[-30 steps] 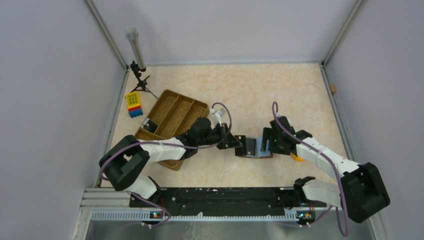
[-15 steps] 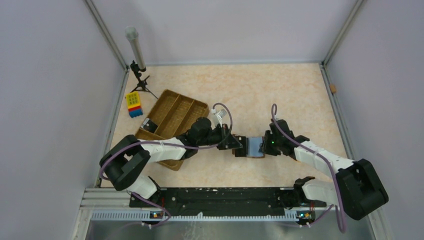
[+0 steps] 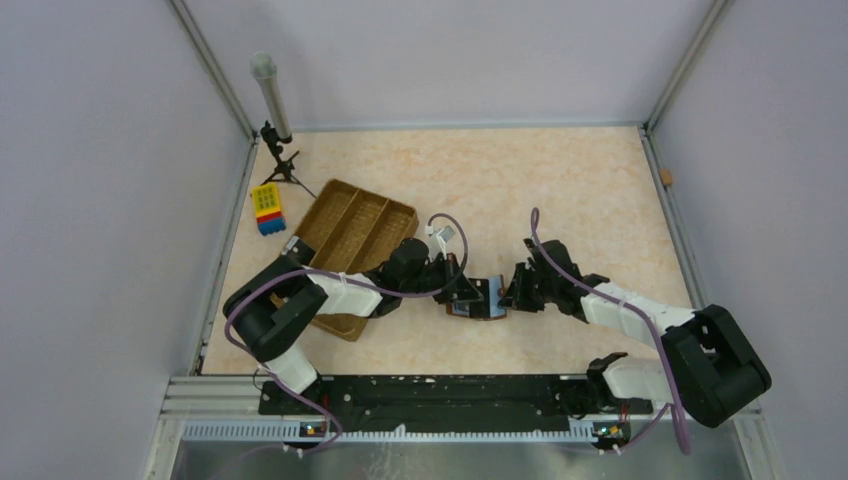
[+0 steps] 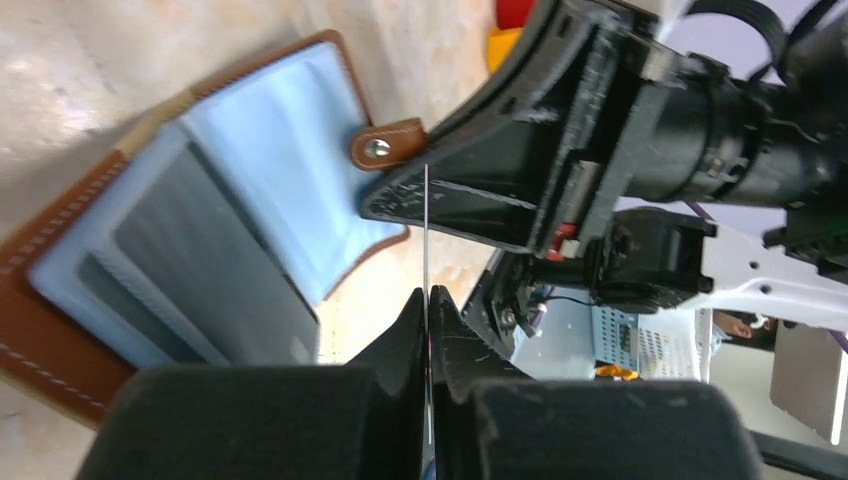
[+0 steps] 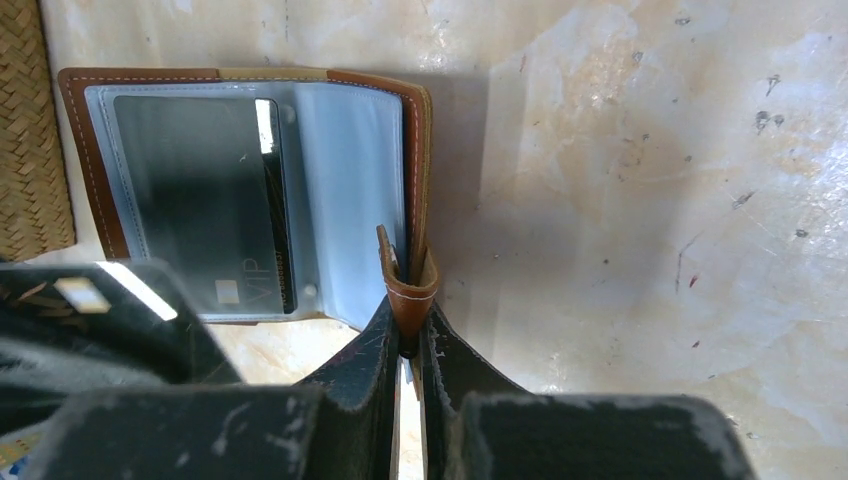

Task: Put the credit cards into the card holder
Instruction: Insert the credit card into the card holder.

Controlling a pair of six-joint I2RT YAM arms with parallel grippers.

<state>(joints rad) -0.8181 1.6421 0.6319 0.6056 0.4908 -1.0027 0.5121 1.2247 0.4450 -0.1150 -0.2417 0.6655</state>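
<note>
We see a beige marbled tabletop [image 3: 560, 180] boxed in by pale walls [image 3: 100, 200]. A woven tray [image 3: 345, 240] sits toward its left, and a yellow-and-blue block [image 3: 267, 208] lies beyond that, close to the wall. The card holder [image 5: 240, 190] lies open and flat near the middle of the tabletop, between the two claws, with its pale blue sleeves facing up. A dark card [image 5: 195, 200] marked VIP sits in one of its pockets. The right claw [image 5: 405, 345] is pinched tight on the holder's brown snap strap [image 5: 405, 285], at the edge of one flap. The left claw [image 4: 427, 300] is closed to a sliver on a credit card [image 4: 426, 220] seen edge-on, whose far end comes close to that strap.
</note>
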